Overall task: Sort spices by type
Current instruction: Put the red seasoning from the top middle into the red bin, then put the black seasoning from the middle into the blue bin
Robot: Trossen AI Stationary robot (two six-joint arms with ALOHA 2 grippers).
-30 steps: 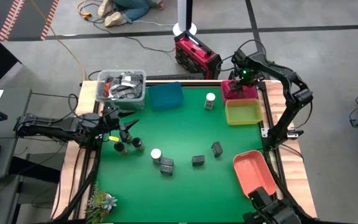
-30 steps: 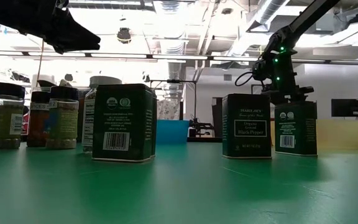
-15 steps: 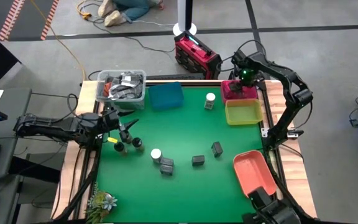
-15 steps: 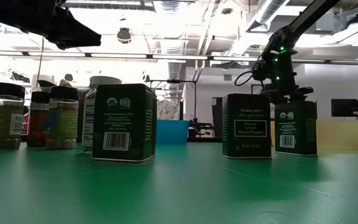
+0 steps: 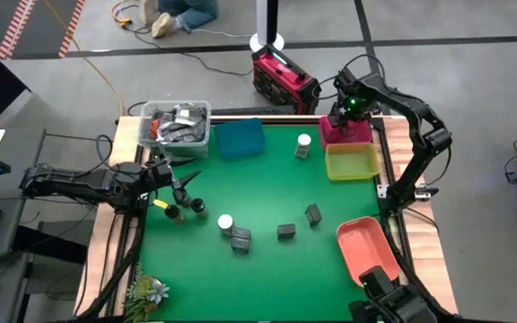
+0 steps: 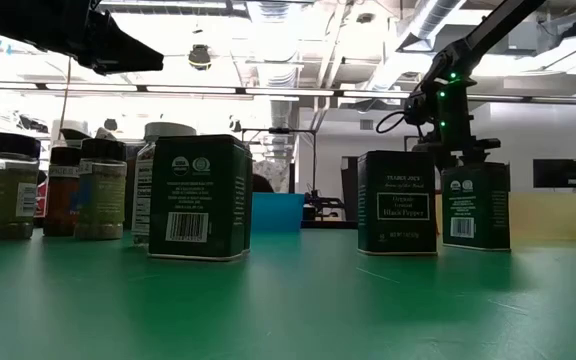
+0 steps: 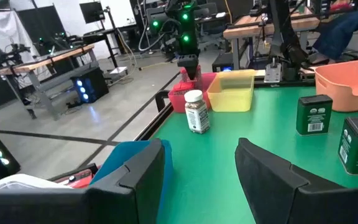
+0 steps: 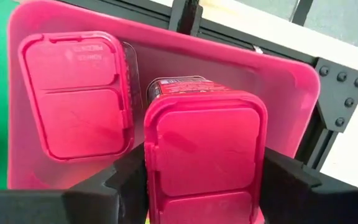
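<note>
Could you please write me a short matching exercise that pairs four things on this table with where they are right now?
Things:
1. right tool
2. left tool
3. white-capped jar
4. clear tub

Places:
A. at the table's left edge, above round jars
B. far-left corner
C. over the pink tray, around a magenta box
D. between teal tray and yellow tray

Pairs: 1-C, 2-A, 3-D, 4-B

Grey floor (image 5: pixel 79 81) with cables, bright ceiling lights (image 6: pixel 268 20), workbenches (image 7: pixel 48 68) beyond
</note>
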